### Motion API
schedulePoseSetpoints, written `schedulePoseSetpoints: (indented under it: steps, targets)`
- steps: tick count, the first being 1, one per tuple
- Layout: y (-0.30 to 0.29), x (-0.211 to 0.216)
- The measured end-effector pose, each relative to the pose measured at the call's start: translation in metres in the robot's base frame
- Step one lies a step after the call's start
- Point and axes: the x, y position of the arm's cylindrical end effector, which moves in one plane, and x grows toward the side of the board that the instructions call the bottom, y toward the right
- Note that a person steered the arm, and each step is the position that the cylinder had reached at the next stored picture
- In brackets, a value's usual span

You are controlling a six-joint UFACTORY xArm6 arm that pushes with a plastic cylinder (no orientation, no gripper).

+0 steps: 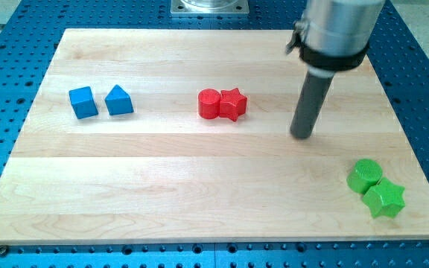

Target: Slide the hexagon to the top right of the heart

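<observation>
Wooden board, blue pair, red pair, green pair

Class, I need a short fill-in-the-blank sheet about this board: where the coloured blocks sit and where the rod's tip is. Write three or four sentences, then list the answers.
1. The blue cube lies to the view's ____ of the blue triangular block.
2. The red star touches a red round block, and both are coloured ____.
3. My tip stands to the view's ____ of the red pair, touching no block.
4. The green round block and the green star lie near the board's bottom ____ corner.

Answers: left; red; right; right
</observation>
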Motion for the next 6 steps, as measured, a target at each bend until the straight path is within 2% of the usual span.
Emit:
schedulePoseSetpoints:
  steps: [3,4,6]
  targets:
    - [0.157,-0.131]
    - [0.158,-0.163]
    - [0.122,-0.161]
